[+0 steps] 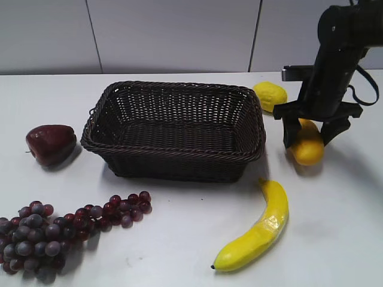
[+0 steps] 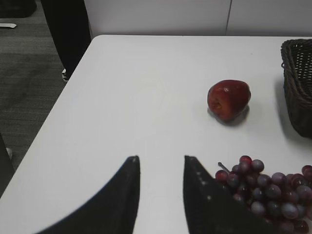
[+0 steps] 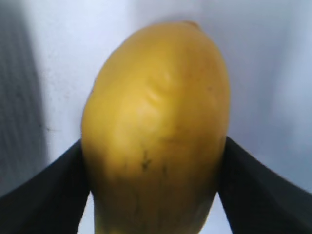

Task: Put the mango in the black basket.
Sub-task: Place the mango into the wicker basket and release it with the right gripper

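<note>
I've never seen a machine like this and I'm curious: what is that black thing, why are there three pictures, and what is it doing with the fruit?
It is a robot with two arms, and each arm ends in a pincer. One picture looks at the table from the front; the other two come from little cameras on the wrists.

On the white table lie a black basket with nothing in it, a dark red apple, purple grapes, a banana and a lemon.

The right pincer has its two black fingers pressed against the sides of the mango, right of the basket. In its wrist picture the mango fills nearly everything.

The left pincer is open and holds nothing, hanging near the grapes.
</note>
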Robot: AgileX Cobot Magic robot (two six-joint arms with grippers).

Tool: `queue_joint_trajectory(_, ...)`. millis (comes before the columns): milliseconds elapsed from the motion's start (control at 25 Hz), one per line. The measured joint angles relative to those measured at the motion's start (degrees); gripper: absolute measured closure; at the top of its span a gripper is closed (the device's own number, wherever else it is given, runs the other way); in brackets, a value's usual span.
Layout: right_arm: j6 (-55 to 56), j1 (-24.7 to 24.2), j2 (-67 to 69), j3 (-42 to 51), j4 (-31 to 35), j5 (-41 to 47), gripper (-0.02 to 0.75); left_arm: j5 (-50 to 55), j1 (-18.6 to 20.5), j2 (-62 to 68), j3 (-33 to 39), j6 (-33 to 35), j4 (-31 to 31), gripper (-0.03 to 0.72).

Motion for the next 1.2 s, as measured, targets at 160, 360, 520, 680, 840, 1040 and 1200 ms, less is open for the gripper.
queue_joint_trajectory(160,-1.09,0.00,-5.10,-2.35,-0.45,2.85,0.176,0.00,0.00,0.00,0.00,0.00,0.00,0.448)
queue_joint_trajectory(360,-2.12,2.18,-10.45,-8.27,-1.13,6.92,0.176,0.00,0.00,0.00,0.00,0.00,0.00,0.448)
queue_joint_trajectory(520,-2.58,8.84,-11.09,-14.59,-0.77,7.12,0.176,0.00,0.00,0.00,0.00,0.00,0.00,0.448)
queue_joint_trajectory(680,-3.64,16.20,-9.19,-18.58,-0.26,4.00,0.176,0.00,0.00,0.00,0.00,0.00,0.00,0.448)
queue_joint_trajectory(840,-3.81,20.62,-5.04,-18.93,0.11,1.77,0.176,0.00,0.00,0.00,0.00,0.00,0.00,0.448)
queue_joint_trajectory(1040,-3.86,22.13,2.21,-18.93,0.11,0.00,0.177,0.00,0.00,0.00,0.00,0.00,0.00,0.448)
queue_joint_trajectory(1200,-3.92,22.13,6.18,-18.93,-0.13,-0.42,0.177,0.00,0.00,0.00,0.00,0.00,0.00,0.448)
